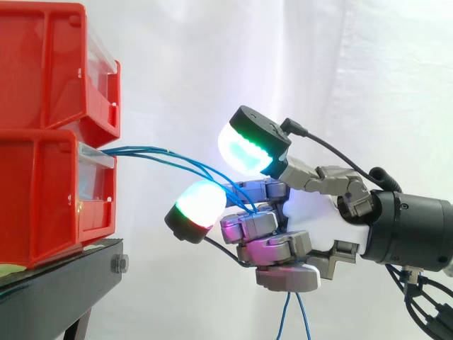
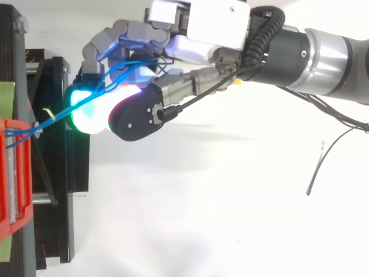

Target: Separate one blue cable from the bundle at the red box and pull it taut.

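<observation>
1. Two red bins are stacked at the left on a black stand (image 1: 64, 276), the upper bin (image 1: 42, 64) above the lower bin (image 1: 35, 198), with a white curtain (image 1: 354, 71) behind.
2. A bundle of blue cables (image 1: 152, 151) comes out of the front of the lower bin and fans into several strands that run right towards the hand (image 1: 311, 219).
3. The hand is off to the right of the bins, well clear of them, with its palm facing them.
4. Its fingers are curled closed around the blue cables, and the strands pass in among them. I cannot tell whether it grips one strand or several.
5. One glowing pad (image 1: 249, 149) sits above the strands and another (image 1: 198, 209) just below them.
6. The strands bow gently between bin and hand rather than lying straight.
7. Below the hand, blue strands hang down loose.
8. From above, the cables (image 2: 109, 74) loop over the curled fingers, and the other end lies at the red bin (image 2: 11, 173).
</observation>
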